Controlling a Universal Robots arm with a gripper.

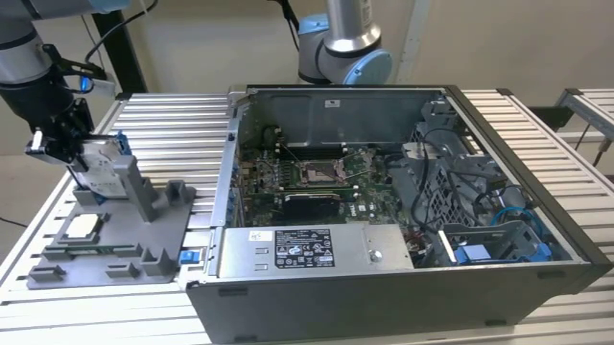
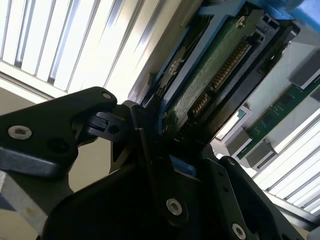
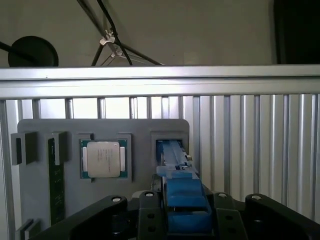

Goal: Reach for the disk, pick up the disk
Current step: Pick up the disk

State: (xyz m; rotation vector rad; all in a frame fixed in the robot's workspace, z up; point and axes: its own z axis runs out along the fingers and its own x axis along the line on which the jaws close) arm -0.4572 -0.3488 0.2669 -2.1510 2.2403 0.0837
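The disk [image 1: 99,167] stands on edge in a slot of the grey fixture [image 1: 134,241] at the exterior view's left, silver with a white label and blue rails. My gripper [image 1: 79,153] is at its upper end, its fingers on either side of it. In the second wrist view the disk's green circuit board [image 2: 210,80] and blue rail run out from between the black fingers [image 2: 150,150], which press on it. In the first wrist view the blue rail [image 3: 181,197] sits between the fingers, its far end down in the fixture slot [image 3: 169,142].
On the fixture lie a square silver chip [image 3: 103,159] and a green memory stick [image 3: 55,185]. An open computer case [image 1: 384,180] takes up the middle of the slatted table [image 1: 172,122]. A second arm's base [image 1: 341,50] stands behind it.
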